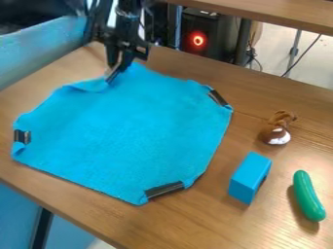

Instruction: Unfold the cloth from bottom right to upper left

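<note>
One low, gentle release without dragging was needed for the blue cloth (123,136) (it was nearly flat); whether the gripper (112,77) was closed could not be told.

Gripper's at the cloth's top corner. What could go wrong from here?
- The gripper is right at the edge of the cloth, beside a raised fold; a pull there might bunch the corner or drag the whole sheet.
- The left black clip sits near the edge of the table; if the cloth slides that way, that corner may go over.
</note>
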`<state>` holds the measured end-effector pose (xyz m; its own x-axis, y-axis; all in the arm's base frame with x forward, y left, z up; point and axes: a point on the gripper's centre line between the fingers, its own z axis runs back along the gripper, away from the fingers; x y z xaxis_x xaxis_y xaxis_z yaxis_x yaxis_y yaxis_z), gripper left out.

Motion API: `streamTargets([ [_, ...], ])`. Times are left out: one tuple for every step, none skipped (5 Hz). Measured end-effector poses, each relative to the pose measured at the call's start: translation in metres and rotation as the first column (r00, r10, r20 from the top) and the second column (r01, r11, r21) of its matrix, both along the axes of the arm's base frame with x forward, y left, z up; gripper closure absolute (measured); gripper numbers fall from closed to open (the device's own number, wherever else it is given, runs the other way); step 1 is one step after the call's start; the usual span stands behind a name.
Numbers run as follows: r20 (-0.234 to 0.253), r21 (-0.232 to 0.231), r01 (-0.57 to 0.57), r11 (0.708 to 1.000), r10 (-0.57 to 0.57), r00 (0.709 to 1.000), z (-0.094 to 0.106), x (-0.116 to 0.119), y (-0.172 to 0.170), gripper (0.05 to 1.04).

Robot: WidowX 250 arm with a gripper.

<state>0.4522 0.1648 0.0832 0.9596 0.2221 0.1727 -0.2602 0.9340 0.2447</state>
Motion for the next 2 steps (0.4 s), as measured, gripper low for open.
streamTargets([
  [0.127,-0.02,-0.036,0.999,0.038,0.991,0.02,-0.014,0.013,0.323],
  [0.178,-0.032,-0.053,0.998,0.057,0.982,0.032,-0.029,0.017,0.095],
])
